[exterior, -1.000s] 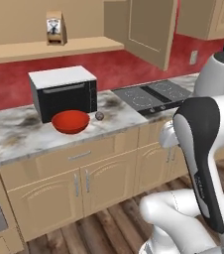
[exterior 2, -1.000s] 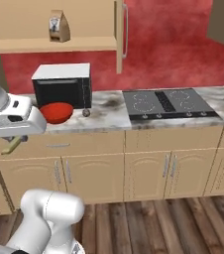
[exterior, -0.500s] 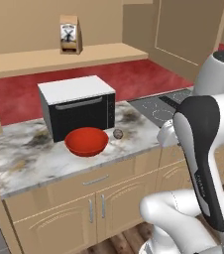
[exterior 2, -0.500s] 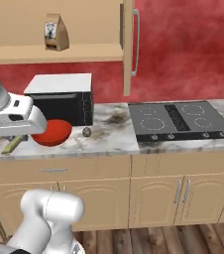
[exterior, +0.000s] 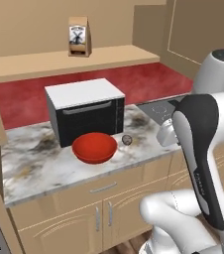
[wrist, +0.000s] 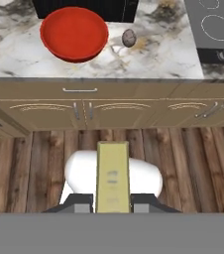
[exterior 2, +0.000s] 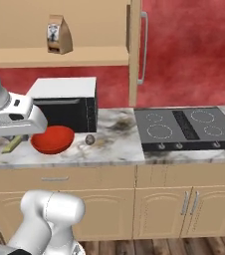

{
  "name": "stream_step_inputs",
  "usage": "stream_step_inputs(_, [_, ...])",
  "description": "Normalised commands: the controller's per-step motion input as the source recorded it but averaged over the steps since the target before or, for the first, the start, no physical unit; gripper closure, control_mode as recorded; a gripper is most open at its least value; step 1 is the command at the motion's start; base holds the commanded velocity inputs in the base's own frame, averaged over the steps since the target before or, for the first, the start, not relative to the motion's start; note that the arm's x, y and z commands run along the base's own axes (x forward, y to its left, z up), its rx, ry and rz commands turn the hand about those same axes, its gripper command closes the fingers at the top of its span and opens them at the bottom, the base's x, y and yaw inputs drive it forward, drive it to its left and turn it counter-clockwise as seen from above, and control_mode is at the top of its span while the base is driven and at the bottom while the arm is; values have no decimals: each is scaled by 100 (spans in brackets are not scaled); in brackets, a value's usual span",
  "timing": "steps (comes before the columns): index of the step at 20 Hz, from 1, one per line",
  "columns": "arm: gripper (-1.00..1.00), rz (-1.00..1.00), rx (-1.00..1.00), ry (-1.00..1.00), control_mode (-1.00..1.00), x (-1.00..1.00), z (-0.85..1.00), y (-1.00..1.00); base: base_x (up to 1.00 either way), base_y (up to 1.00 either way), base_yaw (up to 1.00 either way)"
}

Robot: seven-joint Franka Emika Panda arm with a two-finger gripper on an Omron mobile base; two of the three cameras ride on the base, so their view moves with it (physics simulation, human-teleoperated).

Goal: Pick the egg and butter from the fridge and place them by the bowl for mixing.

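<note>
My gripper (wrist: 112,203) is shut on the butter (wrist: 112,176), a pale-yellow stick that juts forward between the fingers, above the wooden floor in front of the counter. From the right base view, the butter (exterior 2: 12,145) pokes out under my white hand, left of the bowl (exterior 2: 53,139). The glossy red bowl (wrist: 74,33) sits on the marble counter in front of the microwave. The mottled brownish egg (wrist: 129,37) lies on the counter just right of the bowl (exterior: 94,147), apart from it; the egg (exterior: 127,139) (exterior 2: 90,139) rests there untouched. The fridge is out of view.
A black-and-white microwave (exterior: 86,110) stands behind the bowl. A black cooktop (exterior 2: 186,128) is set in the counter to the right. A coffee bag (exterior: 79,35) stands on the wooden shelf above. Wooden cabinet doors and drawers (wrist: 84,111) front the counter.
The whole picture has shifted: the base has driven nearer to the counter, so bowl, egg and microwave look larger. The butter stays in the gripper; the egg has kept its place.
</note>
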Motion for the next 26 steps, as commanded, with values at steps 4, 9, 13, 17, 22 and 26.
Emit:
stream_step_inputs(4, [100, 0, 0, 0, 100, 0, 0, 0, 30, -10, 8])
stream_step_inputs(9, [100, 0, 0, 0, 100, 0, 0, 0, 41, -28, 9])
stream_step_inputs(13, [100, 0, 0, 0, 100, 0, 0, 0, 28, -24, 4])
stream_step_inputs(17, [100, 0, 0, 0, 100, 0, 0, 0, 36, -1, 0])
stream_step_inputs(22, [100, 0, 0, 0, 100, 0, 0, 0, 48, 0, 0])
stream_step_inputs(26, [100, 0, 0, 0, 100, 0, 0, 0, 39, 0, 0])
